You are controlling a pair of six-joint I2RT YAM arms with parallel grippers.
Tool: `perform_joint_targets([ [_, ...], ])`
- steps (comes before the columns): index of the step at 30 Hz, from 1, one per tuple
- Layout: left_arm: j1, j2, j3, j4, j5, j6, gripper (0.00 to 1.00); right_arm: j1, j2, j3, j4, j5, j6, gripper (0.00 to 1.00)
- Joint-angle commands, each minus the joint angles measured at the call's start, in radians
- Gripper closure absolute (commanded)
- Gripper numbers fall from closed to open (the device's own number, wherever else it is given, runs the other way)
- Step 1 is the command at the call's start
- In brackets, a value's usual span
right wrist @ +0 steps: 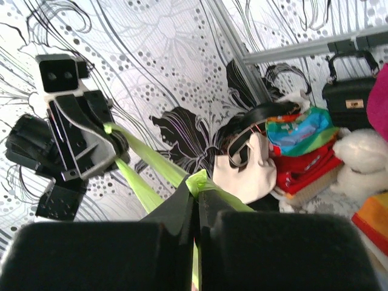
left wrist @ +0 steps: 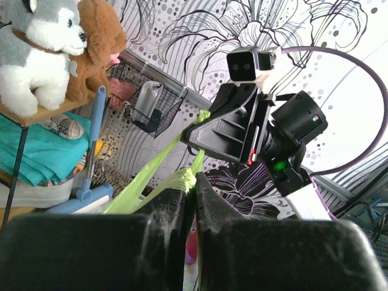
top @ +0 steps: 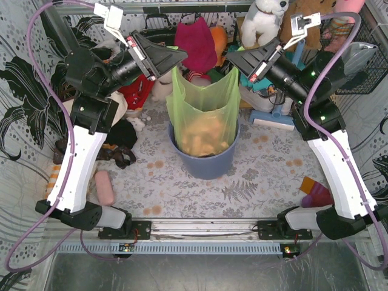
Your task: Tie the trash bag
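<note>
Two grips | left gripper (left wrist: 194,182) nipped on trash bag (top: 203,106) corner | right gripper (right wrist: 195,195) likewise | risk: thin plastic slips from tips or tears under outward pull

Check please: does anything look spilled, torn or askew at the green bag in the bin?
Nothing stands out. The trash bag sits upright in the blue-grey bin, its top corners pinched by the left gripper and the right gripper. No tear or spill shows.
</note>
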State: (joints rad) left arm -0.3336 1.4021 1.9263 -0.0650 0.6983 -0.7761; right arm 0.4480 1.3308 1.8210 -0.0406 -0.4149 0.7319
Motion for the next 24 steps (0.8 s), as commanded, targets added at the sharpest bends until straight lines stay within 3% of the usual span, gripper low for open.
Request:
perform_joint_targets([
  [1,0.008,-0.041,-0.037,0.009,-0.054,0.053,0.84,-0.002,-0.082,-0.119,0.069,0.023,-0.006,1.0],
  [7,0.025,-0.038,-0.123,0.024,-0.093,0.026,0.86,-0.002,-0.121,-0.256,0.09,0.079,0.0,1.0],
  [16,0.057,0.072,0.161,-0.03,-0.022,0.009,0.86,-0.002,-0.051,-0.039,0.057,0.054,-0.026,1.0],
  [24,0.066,0.004,-0.004,0.001,-0.025,0.021,0.78,-0.002,-0.115,-0.194,0.052,0.084,-0.024,1.0],
])
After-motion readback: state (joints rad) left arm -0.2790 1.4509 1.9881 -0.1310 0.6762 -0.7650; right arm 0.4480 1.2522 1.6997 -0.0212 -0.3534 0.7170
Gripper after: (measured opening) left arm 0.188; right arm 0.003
